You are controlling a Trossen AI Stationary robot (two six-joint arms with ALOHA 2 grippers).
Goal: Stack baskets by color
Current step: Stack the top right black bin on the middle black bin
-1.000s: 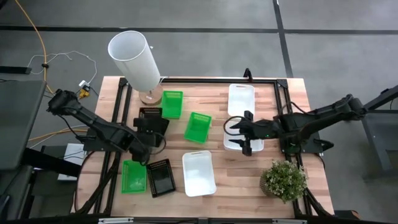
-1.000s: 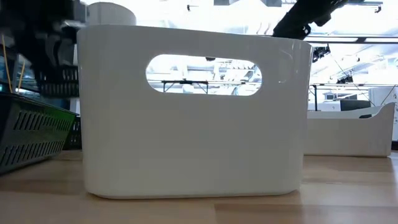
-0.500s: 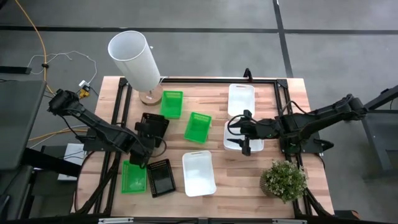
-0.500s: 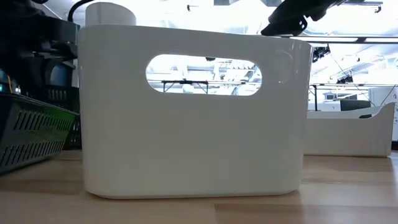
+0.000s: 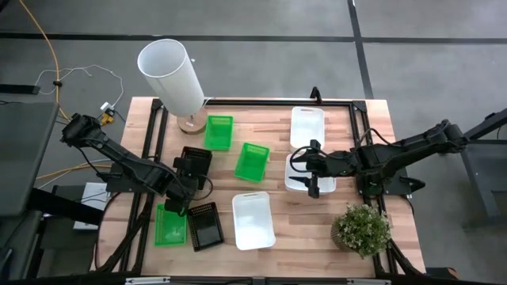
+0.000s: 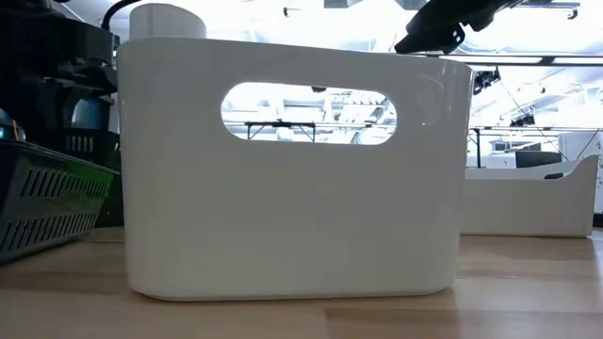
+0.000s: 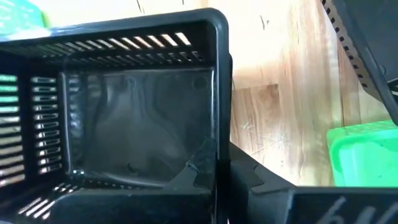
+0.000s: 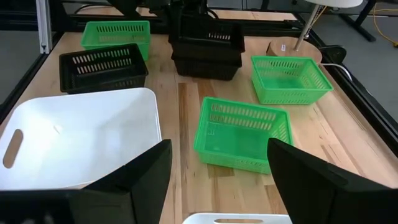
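Black basket (image 5: 195,161) clamped in left hand (image 5: 190,171); right hand (image 5: 305,169) agape above white basket (image 5: 305,176).

Two dark jointed arms, black pincers.

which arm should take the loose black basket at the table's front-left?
Left. The left gripper is shut on a black basket and hangs close to the loose black basket. The right gripper is open over a white basket, far across the table.
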